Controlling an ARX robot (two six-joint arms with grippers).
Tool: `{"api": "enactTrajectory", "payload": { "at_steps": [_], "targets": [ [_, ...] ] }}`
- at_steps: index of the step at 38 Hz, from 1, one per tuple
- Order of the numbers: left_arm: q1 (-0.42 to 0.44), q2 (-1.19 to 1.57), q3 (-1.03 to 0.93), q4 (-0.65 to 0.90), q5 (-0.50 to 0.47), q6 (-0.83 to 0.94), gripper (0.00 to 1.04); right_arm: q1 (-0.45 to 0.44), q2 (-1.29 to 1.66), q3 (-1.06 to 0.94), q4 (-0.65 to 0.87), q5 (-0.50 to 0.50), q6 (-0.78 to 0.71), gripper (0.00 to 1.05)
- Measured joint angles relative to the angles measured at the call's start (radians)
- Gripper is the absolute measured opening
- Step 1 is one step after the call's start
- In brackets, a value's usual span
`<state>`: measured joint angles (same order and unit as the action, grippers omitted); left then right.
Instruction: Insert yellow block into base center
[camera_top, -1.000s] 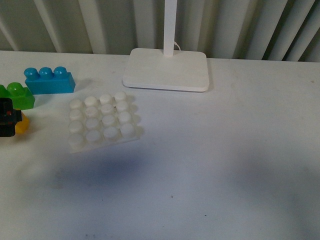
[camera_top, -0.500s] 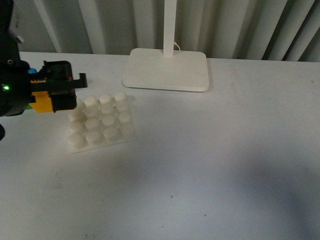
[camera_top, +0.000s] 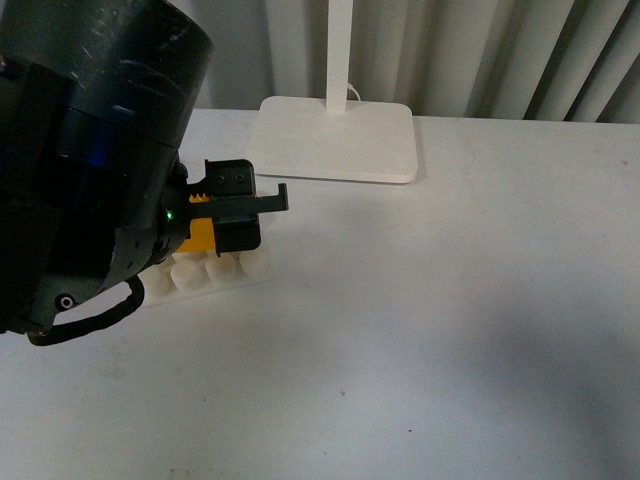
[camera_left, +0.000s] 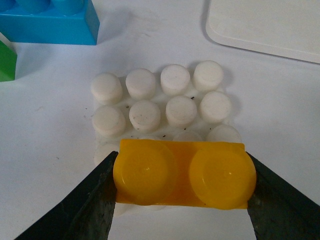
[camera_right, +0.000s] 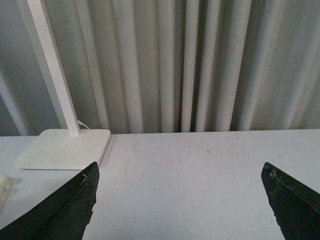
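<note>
Left gripper (camera_left: 182, 186) has swung from left edge to centre-left, over flat white studded plastic base (camera_left: 178, 110) | jaws pinching small yellow two-stud plastic block (camera_left: 182, 172) by its ends | likely light, rigid, slick: keep end-grip

— Where does the front view look from?
— From the robot's body, facing across the table (camera_top: 450, 330) to the curtain (camera_top: 480, 50). The left arm (camera_top: 90, 170) looms close to the lens and fills that side.
— And the left wrist view?
— Very near, looking steeply down past the left fingers (camera_left: 90, 205) at the yellow block (camera_left: 182, 172) clamped between them, with the base (camera_left: 175, 80) just beyond.
— The right wrist view?
— Higher, almost level, looking out between the right fingers (camera_right: 60, 210), spread wide, over the table to the curtain.
— What do they share?
— All three catch the white slab (camera_top: 335, 140). The front and left wrist views also share the base and the yellow block.
</note>
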<state>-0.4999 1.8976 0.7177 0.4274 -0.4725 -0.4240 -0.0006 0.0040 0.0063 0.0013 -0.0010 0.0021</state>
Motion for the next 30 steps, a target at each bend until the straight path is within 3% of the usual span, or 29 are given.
{"api": "enactTrajectory", "payload": {
  "at_steps": [30],
  "targets": [
    [0.014,0.121,0.083,0.014,-0.008,-0.003,0.65,0.000,0.000,0.000,0.000,0.000,0.000,0.95]
  ]
}}
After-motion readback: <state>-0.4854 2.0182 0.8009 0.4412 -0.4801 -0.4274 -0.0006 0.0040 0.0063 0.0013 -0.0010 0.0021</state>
